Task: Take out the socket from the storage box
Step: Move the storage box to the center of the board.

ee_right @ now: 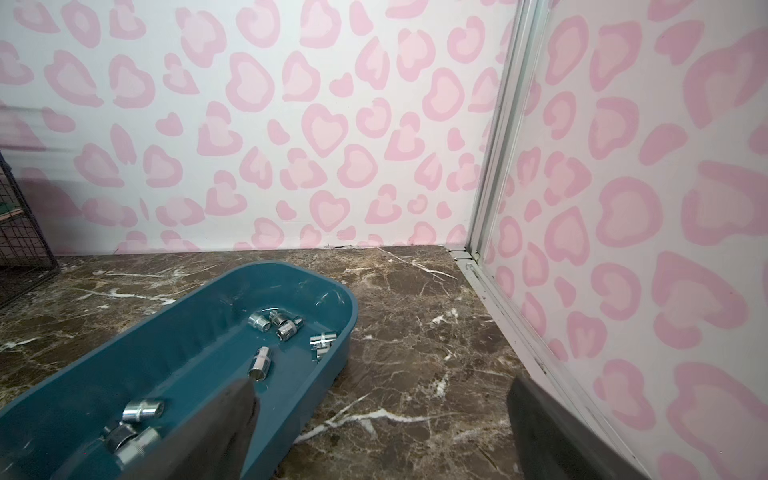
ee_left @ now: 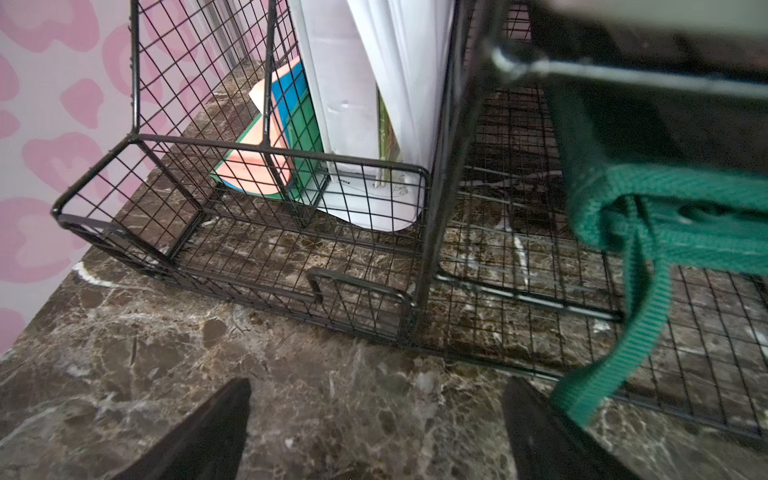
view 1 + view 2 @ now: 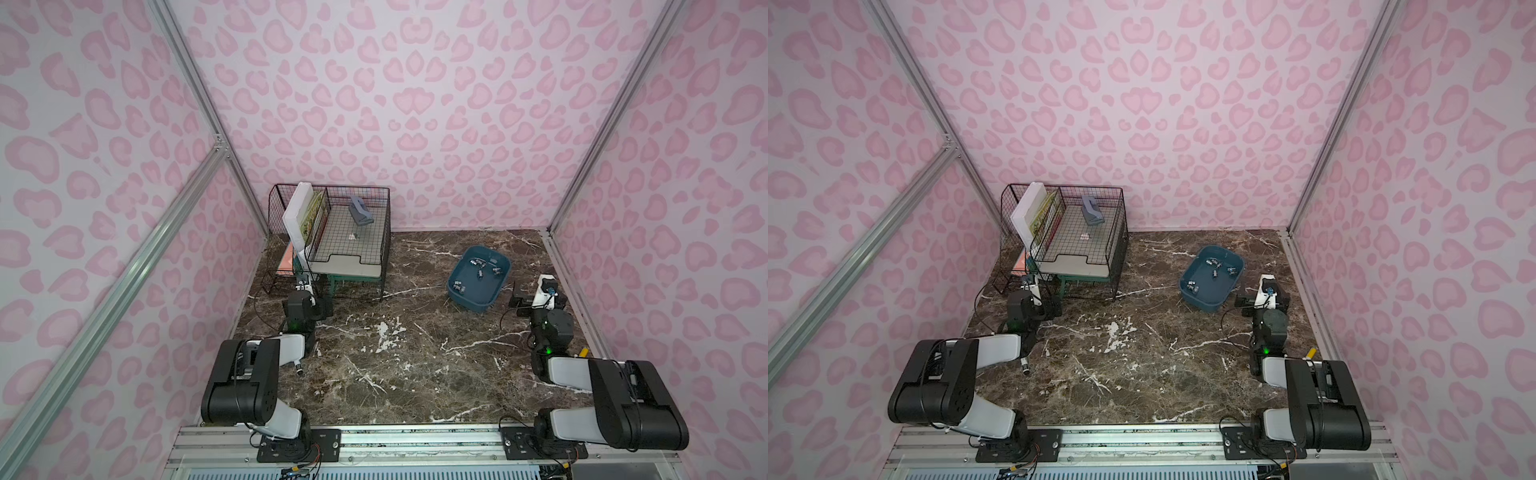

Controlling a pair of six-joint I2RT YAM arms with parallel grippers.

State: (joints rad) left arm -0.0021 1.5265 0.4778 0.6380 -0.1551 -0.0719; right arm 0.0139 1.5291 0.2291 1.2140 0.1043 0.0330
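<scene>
While the left gripper (image 2: 378, 382) and right gripper (image 1: 380, 386) both gape wide and empty, the sockets (image 1: 259, 363) lie scattered inside the storage box (image 3: 471, 303), far right on the table (image 3: 395, 353). The right gripper hangs just beside the box's near corner. Swinging in low, it could clip the rim and shove the box, and round sockets may roll from a pinch. Its wrist view shows each socket's lie, where the top views give only specks. The left gripper faces the wire rack (image 2: 249, 232).

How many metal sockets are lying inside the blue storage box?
About 8 sockets in the storage box: three clustered at its far end, one beside them, one mid-floor, three near the right gripper, partly hidden behind its finger.
</scene>
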